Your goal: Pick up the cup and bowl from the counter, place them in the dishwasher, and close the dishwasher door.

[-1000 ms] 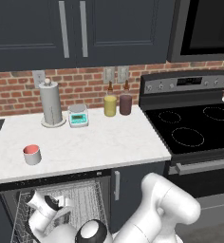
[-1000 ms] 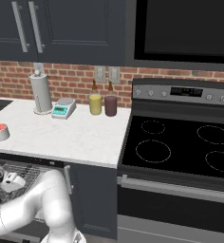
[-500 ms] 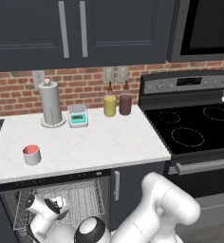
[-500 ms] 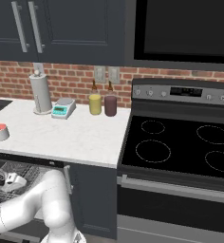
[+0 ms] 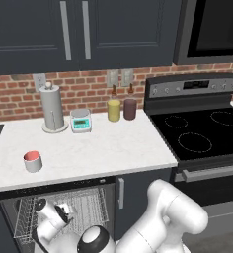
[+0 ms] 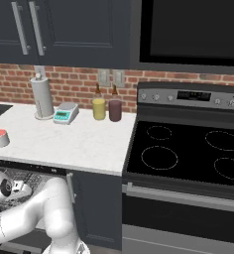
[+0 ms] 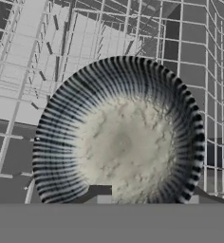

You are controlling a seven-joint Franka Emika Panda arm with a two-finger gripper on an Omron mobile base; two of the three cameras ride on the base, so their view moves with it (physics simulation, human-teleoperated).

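The bowl (image 7: 118, 137), round with a ribbed dark rim and a pale speckled middle, lies in the silver wire rack (image 7: 190, 57) of the open dishwasher (image 5: 89, 207). My gripper (image 5: 64, 213) hangs low inside the rack, right over the bowl. Its dark fingertips (image 7: 100, 191) stand apart at the bowl's near edge, so it is open. From the right base view the gripper (image 6: 17, 187) sits under the counter edge. The cup (image 5: 33, 161), light grey with a red inside, stands on the white counter (image 5: 103, 148) at front left; it is also the cup (image 6: 0, 138) at far left. The dishwasher door is out of view.
A paper towel holder (image 5: 52, 109), a small scale (image 5: 81, 120), a yellow bottle (image 5: 113, 108) and a maroon bottle (image 5: 130, 108) line the brick back wall. The black stovetop (image 5: 202, 136) lies to the right. Dark cabinets (image 5: 74, 29) hang above.
The hand has stayed low in the dishwasher rack, shifting only slightly. The cup has not moved.
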